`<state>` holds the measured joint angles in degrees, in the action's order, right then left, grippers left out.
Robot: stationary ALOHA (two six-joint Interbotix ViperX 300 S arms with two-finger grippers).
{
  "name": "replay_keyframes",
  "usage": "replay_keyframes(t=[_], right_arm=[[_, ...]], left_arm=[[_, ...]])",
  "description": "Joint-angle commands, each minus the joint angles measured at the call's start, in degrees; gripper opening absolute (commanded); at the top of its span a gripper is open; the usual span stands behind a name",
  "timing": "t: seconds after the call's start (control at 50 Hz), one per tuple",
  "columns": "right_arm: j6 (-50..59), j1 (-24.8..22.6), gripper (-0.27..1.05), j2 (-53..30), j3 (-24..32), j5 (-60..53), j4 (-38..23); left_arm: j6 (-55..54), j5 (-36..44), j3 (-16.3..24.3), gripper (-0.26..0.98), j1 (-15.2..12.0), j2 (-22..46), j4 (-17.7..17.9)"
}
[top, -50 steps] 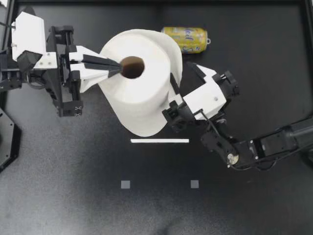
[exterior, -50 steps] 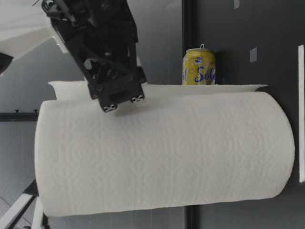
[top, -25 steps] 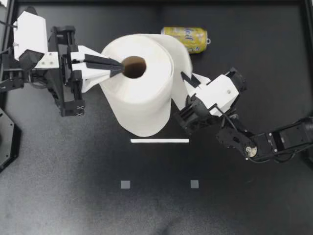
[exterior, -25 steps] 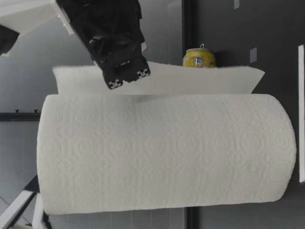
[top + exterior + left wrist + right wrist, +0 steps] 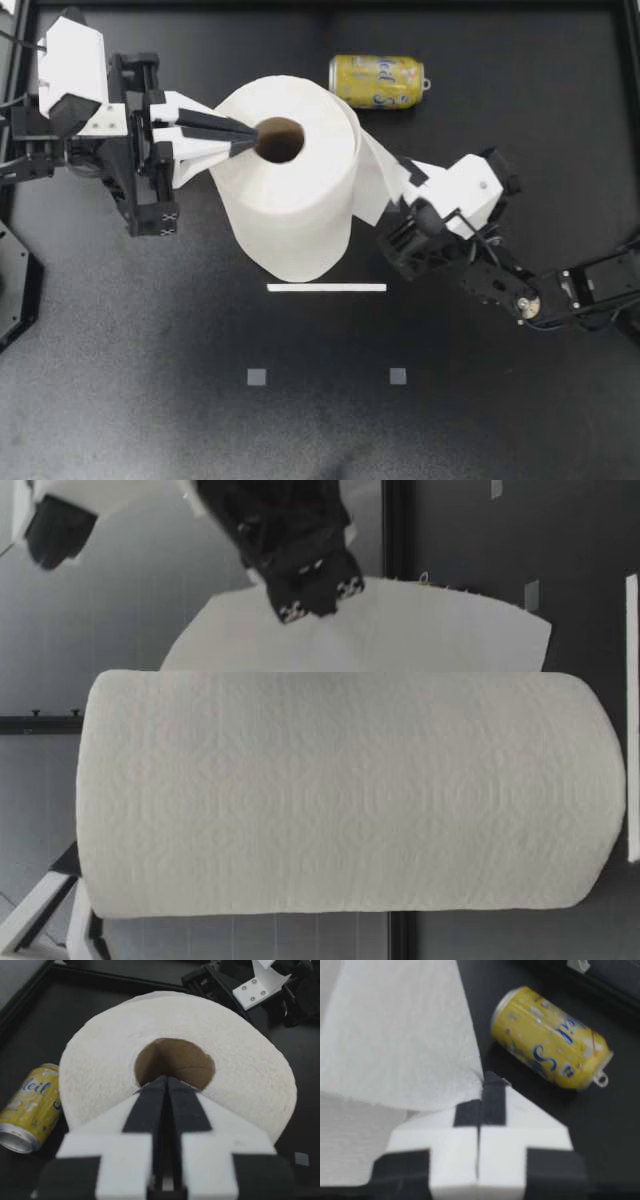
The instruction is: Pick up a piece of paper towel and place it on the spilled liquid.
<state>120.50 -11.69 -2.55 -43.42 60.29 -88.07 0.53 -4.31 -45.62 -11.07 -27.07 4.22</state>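
A: Pulling outward: right gripper point(image 5: 408, 186) now sits farther from the paper towel roll point(image 5: 290, 200) than a second ago, fingers pinched together on the loose sheet point(image 5: 375, 185).
B: More sheet out?
A: Yes, a longer flap has unwound beside the roll, still attached.
B: Left gripper point(image 5: 245, 143)?
A: Fingers together, tips poked into the core point(image 5: 280, 139), steadying the roll.
B: Spill?
A: None visible. Can point(image 5: 378, 80) lies just beyond the roll. Tearing off looks like the next need.

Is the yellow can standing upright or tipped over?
Tipped over: the yellow can lies on its side, its long wall and tab end showing from above.
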Motion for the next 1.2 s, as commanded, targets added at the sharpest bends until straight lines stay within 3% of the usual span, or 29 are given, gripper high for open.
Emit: replay_keyframes(t=[0.0, 0.12, 0.56, 0.8, 0.92, 1.18], right_arm=[[1.1, -0.5, -0.17, 1.8, -1.1, 0.3, 1.5], [2.7, -0.5, -0.17, 2.4, -4.1, 0.4, 3.2], [5.2, -1.3, -0.17, 5.4, -16.3, 0.6, 14.6], [3.2, -0.8, -0.17, 11.4, -18.9, -1.1, 15.0], [-1.9, 4.3, -0.17, 15.2, -19.2, -8.1, 15.0], [-21.4, 25.2, -0.17, 23.6, -20.3, -30.8, 20.0]], left_arm=[[-0.5, -3.7, -1.8, 0.10, -0.5, 2.9, 0.4], [-1.2, -5.4, -2.9, 0.10, -1.6, 3.3, 1.3], [-2.5, -4.5, -4.8, 0.10, -1.6, 2.6, 1.3], [-2.0, -1.1, -4.5, 0.10, -1.6, 1.4, 1.3], [-1.7, 3.3, -4.1, 0.10, -1.5, -0.7, 1.2], [-1.7, 10.7, -4.0, 0.10, 0.4, -3.4, 0.3]])
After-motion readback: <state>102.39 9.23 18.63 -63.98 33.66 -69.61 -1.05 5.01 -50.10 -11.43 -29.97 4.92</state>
